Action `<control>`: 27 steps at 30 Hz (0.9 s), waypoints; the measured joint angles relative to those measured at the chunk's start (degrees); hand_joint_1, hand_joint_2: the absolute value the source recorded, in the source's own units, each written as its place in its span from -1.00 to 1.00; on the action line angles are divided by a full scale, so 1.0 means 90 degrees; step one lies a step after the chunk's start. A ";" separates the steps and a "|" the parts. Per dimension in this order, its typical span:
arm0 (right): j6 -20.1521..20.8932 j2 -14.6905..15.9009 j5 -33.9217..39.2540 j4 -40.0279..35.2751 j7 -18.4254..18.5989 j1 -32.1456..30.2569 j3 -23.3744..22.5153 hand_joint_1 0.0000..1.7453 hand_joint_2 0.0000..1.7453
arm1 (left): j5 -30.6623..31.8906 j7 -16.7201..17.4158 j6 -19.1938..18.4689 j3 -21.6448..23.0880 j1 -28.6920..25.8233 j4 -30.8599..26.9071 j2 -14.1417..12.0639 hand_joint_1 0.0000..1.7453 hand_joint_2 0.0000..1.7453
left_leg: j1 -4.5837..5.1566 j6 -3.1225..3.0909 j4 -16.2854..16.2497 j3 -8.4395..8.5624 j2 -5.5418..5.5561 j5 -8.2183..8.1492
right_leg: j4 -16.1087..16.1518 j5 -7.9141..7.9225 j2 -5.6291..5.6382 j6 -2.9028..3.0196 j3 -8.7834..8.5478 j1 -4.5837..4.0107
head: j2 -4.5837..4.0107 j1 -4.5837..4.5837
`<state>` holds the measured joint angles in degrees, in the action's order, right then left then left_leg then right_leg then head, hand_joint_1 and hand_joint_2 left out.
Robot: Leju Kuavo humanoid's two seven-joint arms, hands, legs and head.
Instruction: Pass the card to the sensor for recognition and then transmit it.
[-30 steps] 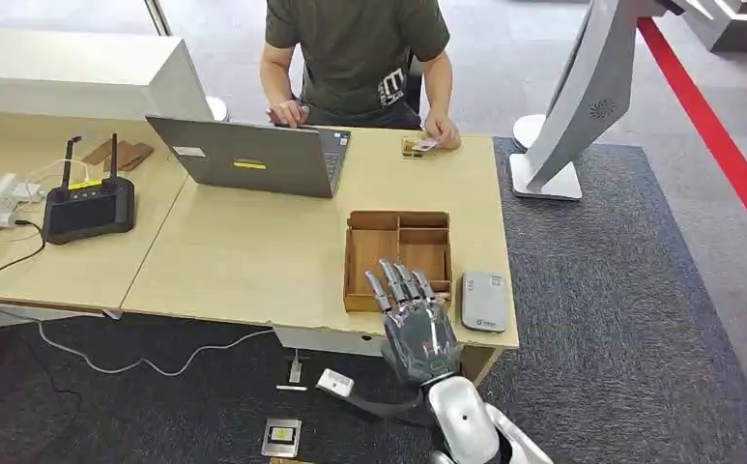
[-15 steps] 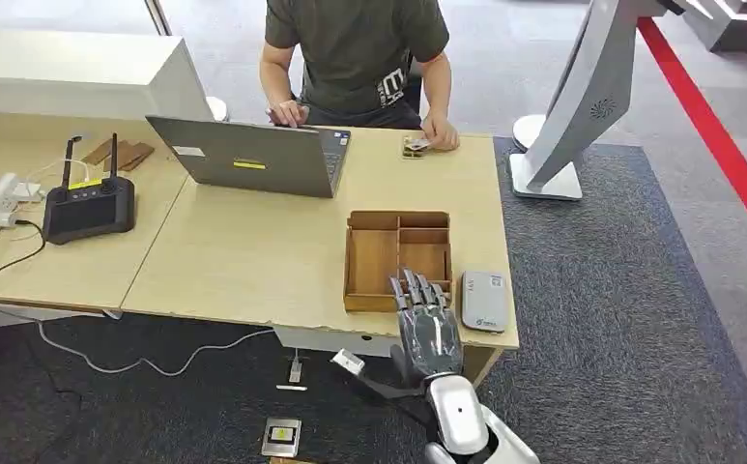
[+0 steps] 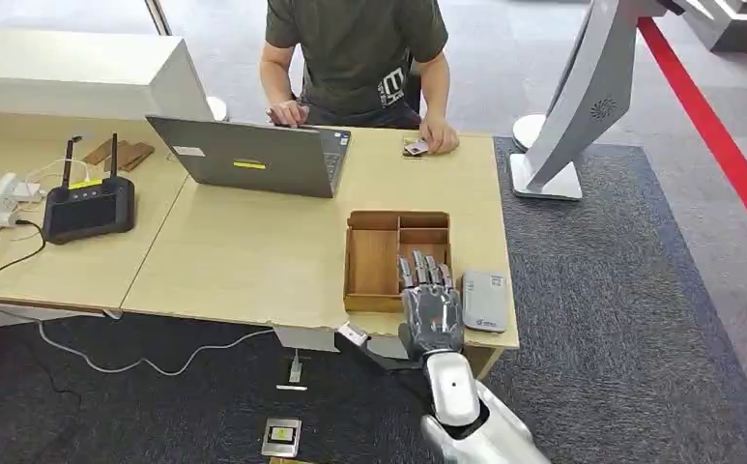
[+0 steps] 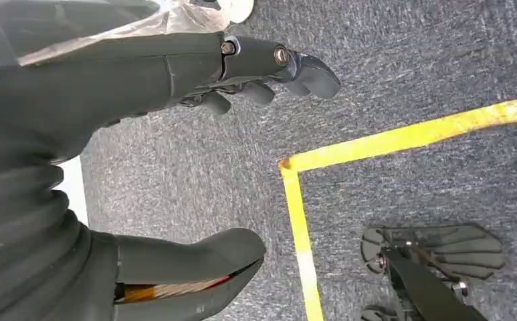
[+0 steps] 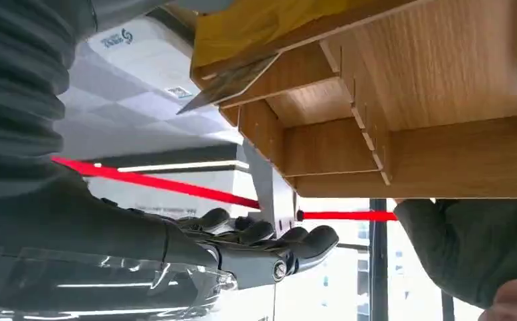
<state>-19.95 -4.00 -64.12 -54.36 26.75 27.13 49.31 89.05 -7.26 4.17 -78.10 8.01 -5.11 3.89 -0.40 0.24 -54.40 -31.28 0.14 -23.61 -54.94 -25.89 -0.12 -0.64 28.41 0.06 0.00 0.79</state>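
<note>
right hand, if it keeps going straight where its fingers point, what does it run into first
Probably the wooden tray: the right hand points over its near right compartment. The grey card reader lies just to its right, off that line. The hand's height above the tray is unclear.

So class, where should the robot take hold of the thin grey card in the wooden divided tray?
Probably by its free edge, pinching the flat faces from the open top: the thin grey card leans tilted, jutting past the wall of the wooden divided tray.
</note>
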 joint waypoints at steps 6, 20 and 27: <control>0.0124 -0.0177 -0.0370 0.0416 0.0248 0.0252 0.0044 -1.00 1.00 | 0.0000 -0.0002 0.0010 0.0000 0.0000 0.0002 0.0000 -1.00 1.00 | 0.0000 0.0000 0.0000 0.0000 0.0000 0.0000 | 0.0000 0.0000 0.0000 0.0000 0.0001 0.0000 | 0.0000 0.0000; 0.0316 -0.0289 -0.0484 0.0906 0.0510 0.0517 0.0085 -1.00 1.00 | 0.0000 -0.0005 0.0066 -0.0002 -0.0006 0.0015 0.0003 -1.00 1.00 | 0.0000 0.0000 0.0000 0.0000 0.0000 0.0000 | 0.0000 0.0000 0.0000 0.0000 0.0001 0.0000 | 0.0000 0.0000; 0.0289 -0.0255 -0.0372 0.0926 0.0513 0.0524 0.0080 -1.00 1.00 | 0.0000 -0.0015 0.0054 -0.0002 -0.0006 0.0017 0.0003 -1.00 1.00 | 0.0000 0.0000 0.0000 0.0001 0.0000 0.0000 | 0.0000 0.0000 0.0000 0.0000 0.0002 0.0000 | 0.0000 0.0000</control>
<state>-17.35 -6.30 -67.47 -46.03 31.36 31.84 50.03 89.05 -7.39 4.66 -78.12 7.95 -4.96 3.91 -0.40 0.24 -54.40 -31.28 0.14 -23.61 -54.94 -25.89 -0.12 -0.64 28.43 0.06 0.00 0.79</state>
